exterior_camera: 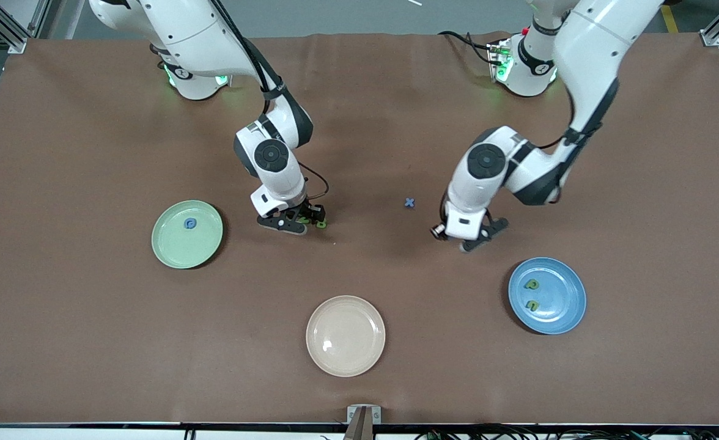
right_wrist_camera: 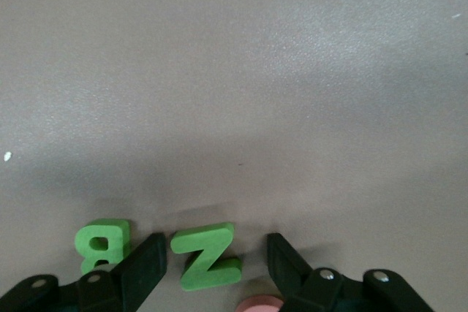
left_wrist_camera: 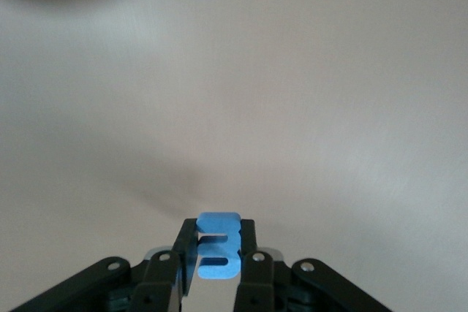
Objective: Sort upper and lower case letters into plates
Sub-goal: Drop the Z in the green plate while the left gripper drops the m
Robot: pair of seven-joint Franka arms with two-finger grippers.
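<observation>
Pale green round plate [exterior_camera: 187, 234] carries one small blue letter [exterior_camera: 190, 224]. Right gripper [exterior_camera: 303, 221] is down at the table; its wrist view shows fingers [right_wrist_camera: 143, 267] apart around a flat green N [right_wrist_camera: 205, 256], green B [right_wrist_camera: 104, 245] beside, a red piece [right_wrist_camera: 260, 304] partly hidden. Cream-beige plate [exterior_camera: 345, 335] sits nearest the camera. Blue x [exterior_camera: 409, 202] lies mid-table. Left gripper [exterior_camera: 480, 238] pinches a blue letter m [left_wrist_camera: 218, 245], seen only by its wrist view. Blue round plate [exterior_camera: 546, 295] holds two small green letters [exterior_camera: 531, 284].
</observation>
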